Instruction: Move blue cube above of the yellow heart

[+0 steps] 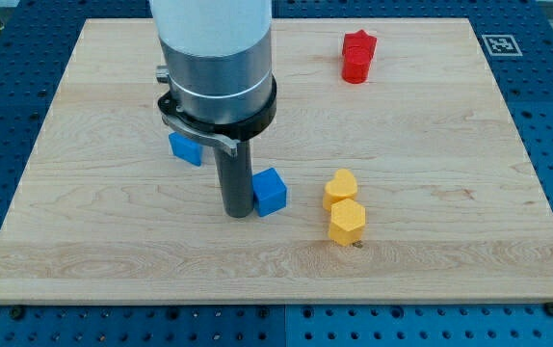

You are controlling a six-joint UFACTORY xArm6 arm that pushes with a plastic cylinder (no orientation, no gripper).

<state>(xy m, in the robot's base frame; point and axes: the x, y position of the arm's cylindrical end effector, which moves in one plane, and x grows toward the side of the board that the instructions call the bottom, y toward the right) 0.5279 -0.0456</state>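
Just left of the yellow heart (340, 186): blue cube (270, 190), w/ my tip (238, 213) touching its left side.
Tip's a plain rod, nothing to open, holds nothing. Yellow hexagon block (347, 222) sits touching the heart's lower edge. 2nd blue block (186, 147) is further left of the heart, partly behind the arm; two red blocks (358, 57) well above the heart, on the wooden board (469, 193).

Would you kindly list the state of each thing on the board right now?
my tip: on the board, touching the blue cube's left side.
blue cube: left of the yellow heart, not above.
yellow heart: touching the yellow hexagon.
second blue block: partly hidden.
two red blocks: together, top right.
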